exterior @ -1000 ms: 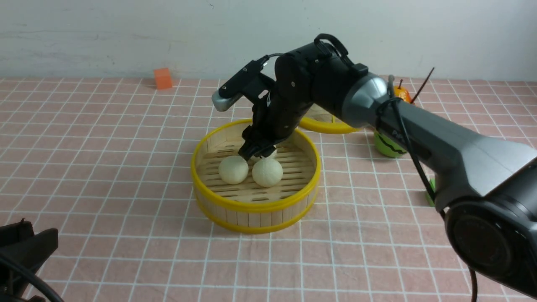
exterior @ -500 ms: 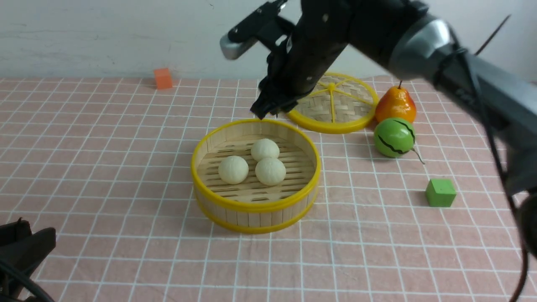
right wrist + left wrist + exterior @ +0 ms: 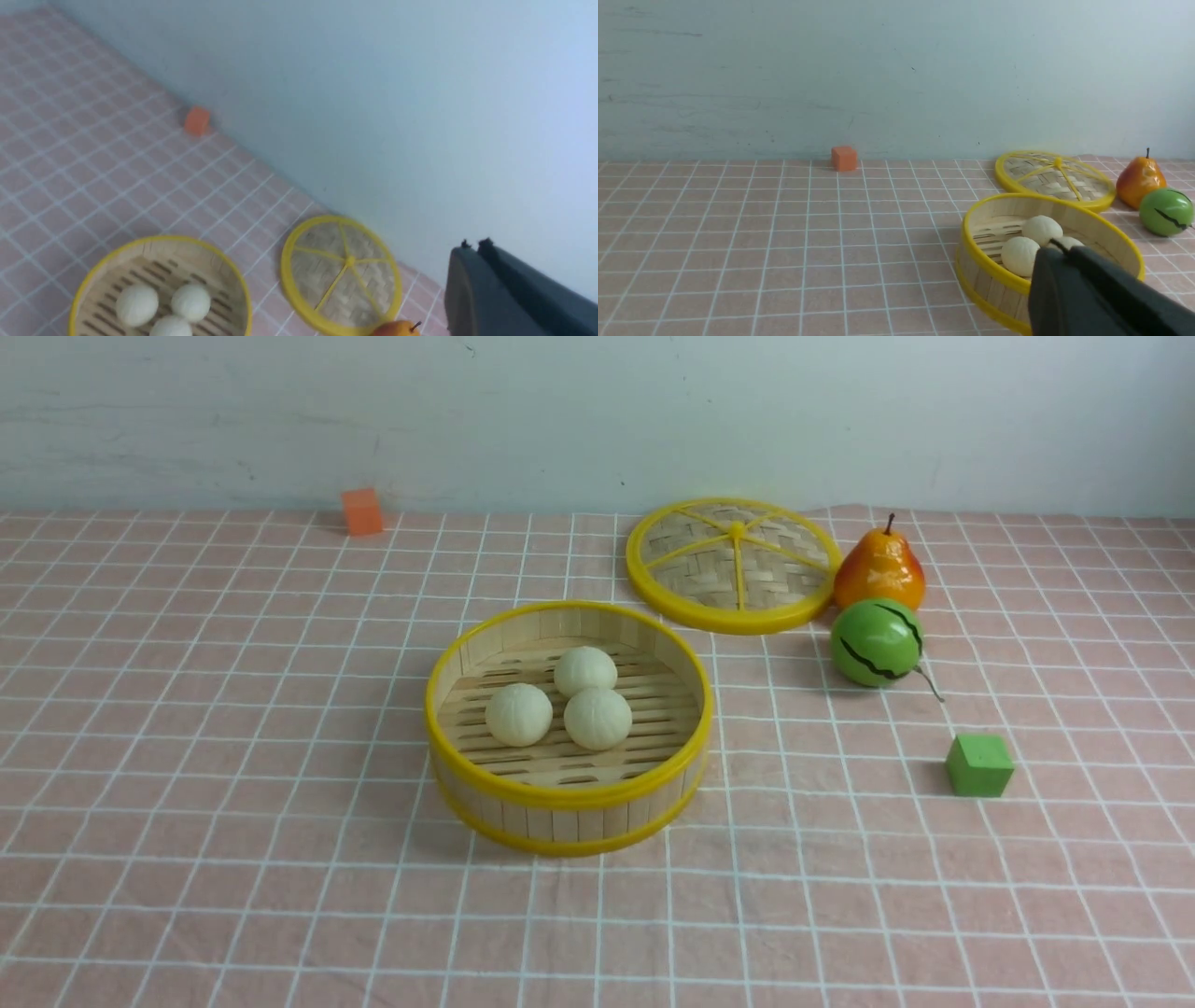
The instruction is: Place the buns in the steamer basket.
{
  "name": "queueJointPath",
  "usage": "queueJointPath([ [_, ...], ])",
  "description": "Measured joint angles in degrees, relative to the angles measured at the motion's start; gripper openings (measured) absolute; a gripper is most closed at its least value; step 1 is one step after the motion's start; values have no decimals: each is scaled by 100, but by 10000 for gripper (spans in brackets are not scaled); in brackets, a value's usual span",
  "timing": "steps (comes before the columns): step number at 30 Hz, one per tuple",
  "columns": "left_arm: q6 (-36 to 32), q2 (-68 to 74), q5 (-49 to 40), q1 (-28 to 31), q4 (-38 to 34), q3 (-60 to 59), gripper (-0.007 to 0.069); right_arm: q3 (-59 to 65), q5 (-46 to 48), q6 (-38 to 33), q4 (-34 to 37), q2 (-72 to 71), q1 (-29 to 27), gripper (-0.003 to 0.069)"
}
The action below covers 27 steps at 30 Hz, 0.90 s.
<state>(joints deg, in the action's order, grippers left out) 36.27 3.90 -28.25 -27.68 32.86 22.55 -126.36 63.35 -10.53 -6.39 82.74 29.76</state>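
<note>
Buns [image 3: 597,718]: all three inside basket [image 3: 569,795], clustered on its slatted floor.
Basket: upright, mid-table.
Left gripper [image 3: 1059,247]: jaws closed, empty; basket beyond its tip, not touching the buns.
Right gripper [image 3: 473,246]: jaws closed, empty; high over table, well apart from buns.

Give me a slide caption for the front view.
Three cream-white round buns sit in the yellow-rimmed bamboo steamer basket, flat woven lid lying apart.
</note>
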Motion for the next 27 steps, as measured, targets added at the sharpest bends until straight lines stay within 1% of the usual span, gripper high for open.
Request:
queueJointPath([
  [3,151,-166,67,0,152,-181,-14,1004,-703,274,-20,-843,0,-4],
  [4,169,-173,78,0,168,-197,-14,1095,-764,301,-20,-909,0,-4],
  [5,249,-204,191,0,194,-226,-14,1810,-1277,392,-40,-1440,0,-4],
  [6,258,-204,205,0,194,-232,-14,2034,-1347,404,-51,-1580,0,-4],
  [7,332,-204,272,0,214,-239,-14,3118,-2062,562,-119,-2142,0,-4],
  [9,373,-204,304,0,213,-239,-14,4265,-2930,792,-208,-2864,0,-4],
  [10,373,-204,304,0,215,-239,-14,4521,-3014,821,-227,-2935,0,-4],
  [11,388,-204,304,0,220,-239,-14,5406,-3591,1006,-296,-3435,0,-4],
  [12,388,-204,304,0,227,-239,-14,5655,-3746,1053,-317,-3575,0,-4],
  [13,393,-204,304,0,228,-239,-14,6515,-4231,1227,-371,-4127,0,-4],
  [14,393,-204,304,0,228,-239,-14,7101,-4512,1356,-401,-4461,0,-4],
  [17,393,-204,306,0,233,-239,-14,8693,-5089,1587,-468,-5300,0,-2],
  [21,394,-204,306,0,233,-239,-14,10381,-5703,1748,-468,-6215,0,-2],
  [23,399,-204,306,0,233,-239,-14,10712,-5891,1760,-468,-6382,0,-2],
  [24,400,-204,306,0,227,-239,-14,11277,-6291,1765,-468,-6657,0,-1],
  [25,400,-204,306,0,227,-239,-14,11326,-6291,1765,-468,-6657,0,0],
  [27,400,-204,306,0,223,-239,-14,11859,-6650,1765,-475,-6871,0,1],
])
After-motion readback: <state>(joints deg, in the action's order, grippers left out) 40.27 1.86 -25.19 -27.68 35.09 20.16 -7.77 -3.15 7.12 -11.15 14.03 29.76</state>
